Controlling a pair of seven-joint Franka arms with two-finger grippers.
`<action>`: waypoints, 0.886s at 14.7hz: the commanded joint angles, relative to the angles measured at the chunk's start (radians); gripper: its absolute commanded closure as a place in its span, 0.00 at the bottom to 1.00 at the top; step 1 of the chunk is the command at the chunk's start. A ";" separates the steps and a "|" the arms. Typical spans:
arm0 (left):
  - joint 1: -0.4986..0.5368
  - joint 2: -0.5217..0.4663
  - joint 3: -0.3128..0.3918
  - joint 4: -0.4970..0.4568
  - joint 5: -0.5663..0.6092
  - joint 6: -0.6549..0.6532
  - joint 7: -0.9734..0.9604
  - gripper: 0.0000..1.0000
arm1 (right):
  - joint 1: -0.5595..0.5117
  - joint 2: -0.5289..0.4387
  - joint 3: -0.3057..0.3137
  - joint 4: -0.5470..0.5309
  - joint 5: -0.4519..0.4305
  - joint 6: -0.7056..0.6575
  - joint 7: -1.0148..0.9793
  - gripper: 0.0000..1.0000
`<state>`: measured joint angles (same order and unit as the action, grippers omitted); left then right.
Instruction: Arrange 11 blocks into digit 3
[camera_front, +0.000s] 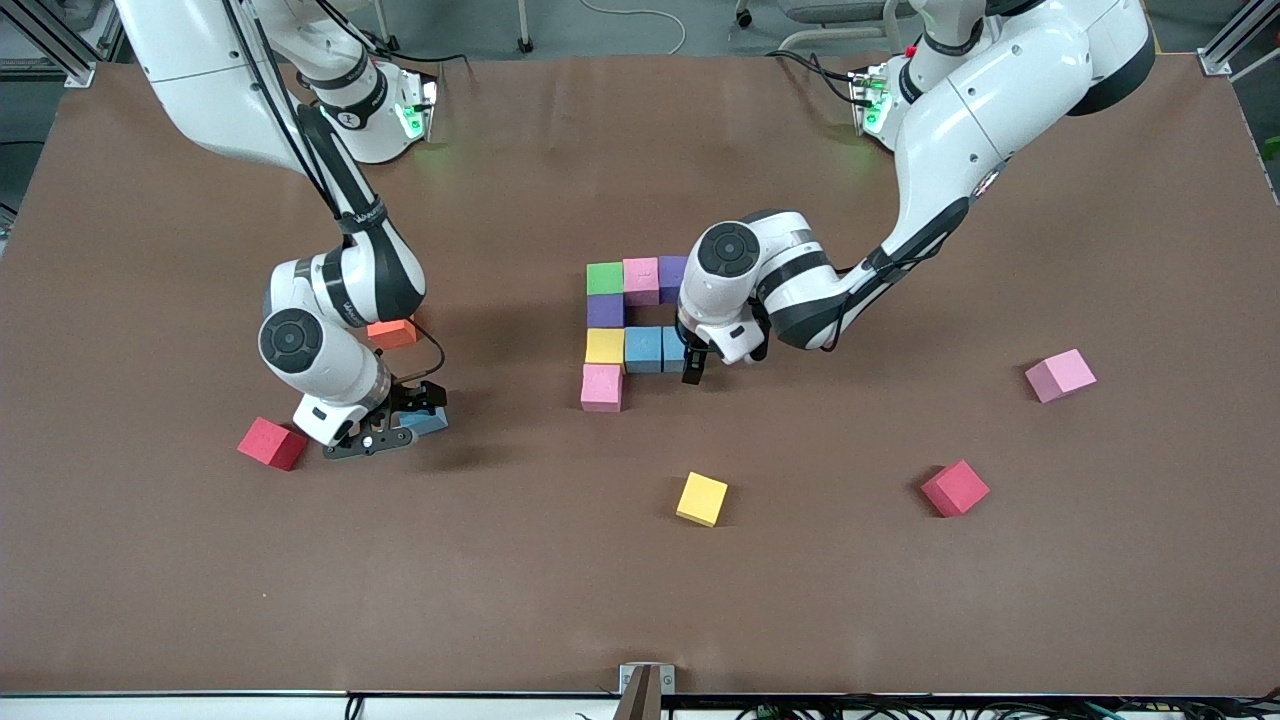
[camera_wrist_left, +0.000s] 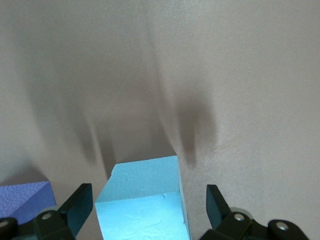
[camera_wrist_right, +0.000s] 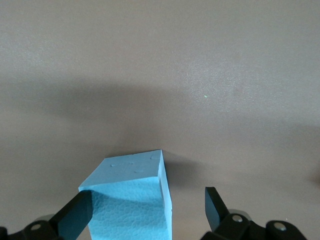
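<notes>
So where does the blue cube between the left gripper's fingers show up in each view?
Front view: blue cube, ending the figure's middle row, partly under the left gripper.
Left wrist view: bottom centre, between open fingers.
Right wrist view: absent; the other blue cube shows there.
Shared landmark: the left gripper.

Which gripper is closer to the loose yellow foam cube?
Left. The left gripper is down at the block figure, just farther from the camera than the yellow foam cube; the right gripper is toward the right arm's end.
</notes>
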<state>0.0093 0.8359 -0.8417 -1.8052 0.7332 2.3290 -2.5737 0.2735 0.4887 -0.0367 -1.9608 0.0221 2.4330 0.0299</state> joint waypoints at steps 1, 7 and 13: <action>0.012 -0.028 -0.011 -0.008 0.023 0.006 0.007 0.00 | -0.016 -0.039 0.012 -0.004 -0.008 -0.050 0.007 0.00; 0.141 -0.093 -0.153 -0.008 0.023 -0.075 0.079 0.00 | -0.016 -0.045 0.015 0.039 -0.001 -0.129 0.015 0.00; 0.328 -0.093 -0.309 0.081 0.023 -0.249 0.257 0.00 | 0.009 -0.019 0.017 -0.001 0.015 -0.046 0.018 0.00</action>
<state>0.3133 0.7466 -1.1235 -1.7601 0.7333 2.1440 -2.3661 0.2780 0.4720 -0.0246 -1.9357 0.0262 2.3588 0.0347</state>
